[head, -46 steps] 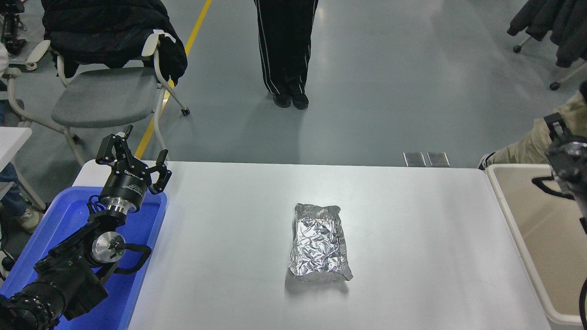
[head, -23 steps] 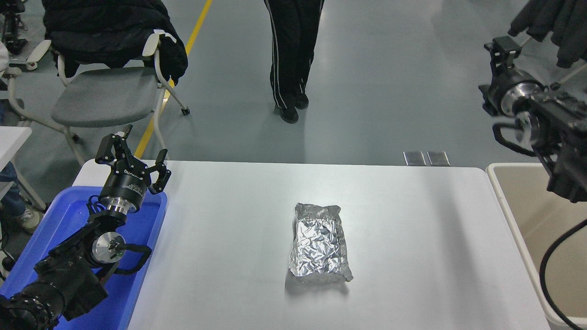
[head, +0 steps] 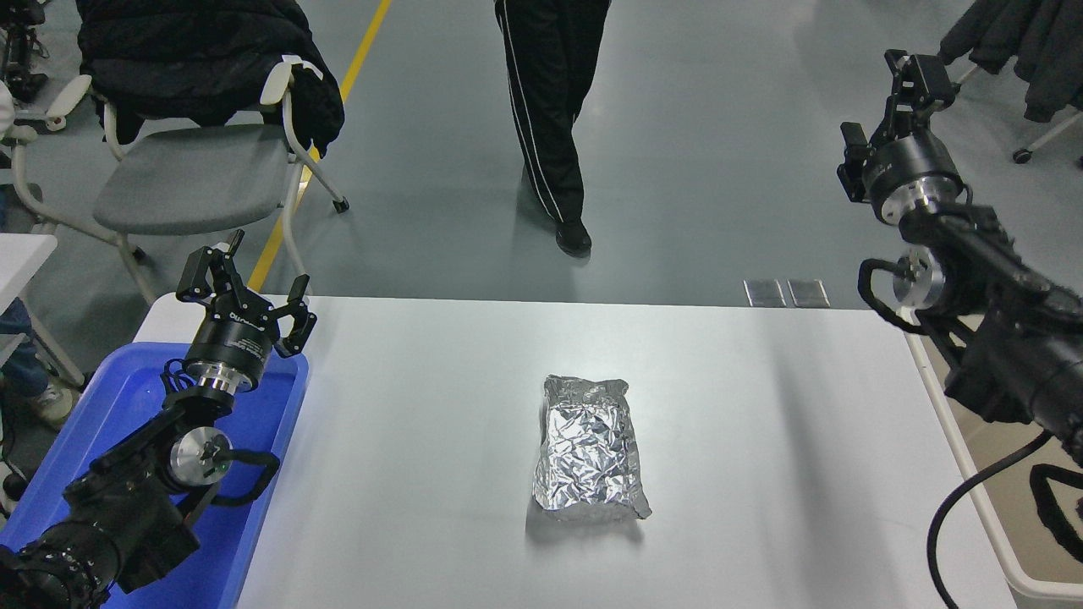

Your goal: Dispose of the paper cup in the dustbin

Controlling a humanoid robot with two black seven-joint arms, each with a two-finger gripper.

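Grey floor holds a chair (head: 182, 173) and a walking person (head: 550, 110). Left gripper (head: 244, 292), jaws apart, hovers over a blue tray (head: 101, 406); a foil packet (head: 590, 448) lies mid-table (head: 761, 440); right gripper (head: 901, 101), state unclear, hangs high past the table's far right corner. No paper cup visible.

one foil packet (head: 590, 449), one blue tray (head: 101, 431), one dustbin (head: 973, 474)

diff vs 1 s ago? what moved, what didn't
The right arm rose from over the dustbin and swung in; its tool is now high past the table's far right corner. No paper cup visible. The person stepped right. Foil packet and parked left tool stayed put.
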